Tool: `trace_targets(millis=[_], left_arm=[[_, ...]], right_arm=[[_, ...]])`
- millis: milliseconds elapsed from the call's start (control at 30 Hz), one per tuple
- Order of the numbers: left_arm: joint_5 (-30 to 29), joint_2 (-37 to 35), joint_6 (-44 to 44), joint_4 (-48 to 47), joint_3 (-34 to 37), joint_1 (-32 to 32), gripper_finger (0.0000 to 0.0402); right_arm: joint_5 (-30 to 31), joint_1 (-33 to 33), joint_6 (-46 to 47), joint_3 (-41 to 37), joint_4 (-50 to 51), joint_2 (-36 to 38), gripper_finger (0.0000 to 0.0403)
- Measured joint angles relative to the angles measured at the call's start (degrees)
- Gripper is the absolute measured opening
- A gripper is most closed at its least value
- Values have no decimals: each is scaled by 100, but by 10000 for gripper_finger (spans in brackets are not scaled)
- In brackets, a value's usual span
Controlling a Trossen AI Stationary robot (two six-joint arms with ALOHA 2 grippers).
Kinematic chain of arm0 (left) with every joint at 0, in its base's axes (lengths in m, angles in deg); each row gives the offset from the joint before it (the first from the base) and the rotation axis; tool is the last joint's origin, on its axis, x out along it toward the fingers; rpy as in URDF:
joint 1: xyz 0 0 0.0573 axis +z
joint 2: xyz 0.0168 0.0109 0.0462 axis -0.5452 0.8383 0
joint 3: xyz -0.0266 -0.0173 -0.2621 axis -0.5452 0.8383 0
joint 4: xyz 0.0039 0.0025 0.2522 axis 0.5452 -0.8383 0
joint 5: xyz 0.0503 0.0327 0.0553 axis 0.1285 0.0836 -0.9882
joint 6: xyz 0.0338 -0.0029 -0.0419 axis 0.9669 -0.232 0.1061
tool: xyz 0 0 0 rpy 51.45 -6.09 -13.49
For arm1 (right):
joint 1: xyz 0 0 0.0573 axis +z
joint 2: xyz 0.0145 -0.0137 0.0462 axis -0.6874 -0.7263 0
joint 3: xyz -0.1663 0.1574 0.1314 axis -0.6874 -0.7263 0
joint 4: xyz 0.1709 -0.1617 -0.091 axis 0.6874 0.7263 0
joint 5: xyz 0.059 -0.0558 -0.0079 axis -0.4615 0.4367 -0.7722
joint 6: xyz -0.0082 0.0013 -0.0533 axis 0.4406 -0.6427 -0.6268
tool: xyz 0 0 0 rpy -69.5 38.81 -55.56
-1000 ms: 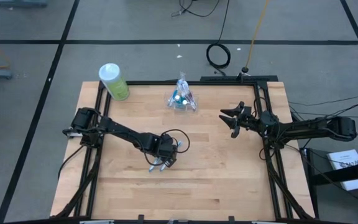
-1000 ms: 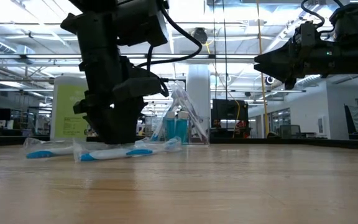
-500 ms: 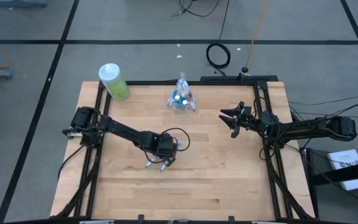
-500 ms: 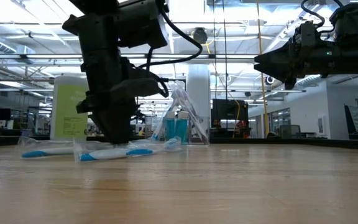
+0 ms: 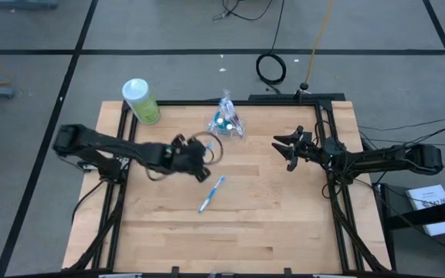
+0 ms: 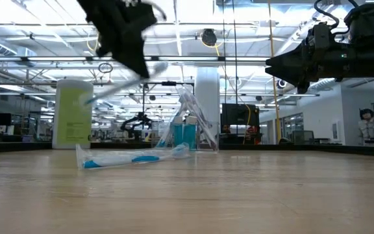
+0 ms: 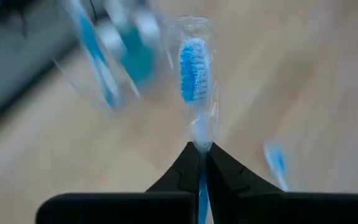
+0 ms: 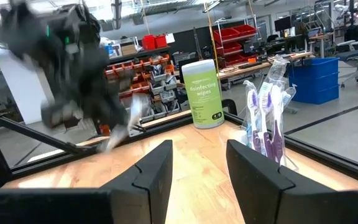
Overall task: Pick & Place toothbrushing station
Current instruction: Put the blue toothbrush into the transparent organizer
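Note:
My left gripper (image 7: 202, 149) hangs high over the table's middle left (image 5: 199, 168), shut on a wrapped toothbrush (image 7: 193, 68) with blue bristles. A second wrapped toothbrush (image 5: 212, 193) lies flat on the wood near the centre. The clear cup (image 5: 225, 122) with several toothbrushes stands at the far edge; in the low view the cup (image 6: 187, 133) stands behind the lying toothbrush (image 6: 132, 159). My right gripper (image 5: 288, 150) waits open above the table's right side, with nothing between its fingers. My left gripper pinches the toothbrush between its two fingers, on the wrapped stem just behind the bristle head (image 7: 201, 138). The head sticks out forward past the fingertips. In the low view the toothbrush (image 6: 119, 84) slants, lifted well clear of the table.
A light-green wipes bottle (image 5: 141, 100) with a white cap stands at the table's far left corner. A black frame rail (image 5: 230, 103) borders the tabletop. Bare wood (image 5: 230, 232) stretches along the near half.
My left gripper has taken hold of one of the two toothbrushes that lay on the table and has risen fast with it, swinging toward the far left. That toothbrush is now lifted clear. The other one has stayed on the wood.

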Motion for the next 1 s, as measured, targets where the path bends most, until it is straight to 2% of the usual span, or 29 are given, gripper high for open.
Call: trace_targets(millis=[100,267,433,733,833,1000], left_arm=[[-175,-469,408,34,-23,179,8],[-31,-822,1093,562,135,724,5],[1470,-858,1695,2225,929,1595,0],[3850,-868,2337,6230,2550,3530,0],[4224,-868,2733,7382,2859,3906,1],[4231,-852,3544,8503,3053,4219,1]], right_arm=[[2,2,-7,0,11,0,141],[7,2,-17,1,39,0,141],[11,2,-20,1,41,0,141],[13,2,-22,2,33,0,141],[17,2,-65,-1,50,0,141],[40,-1,-125,-1,82,0,141]])
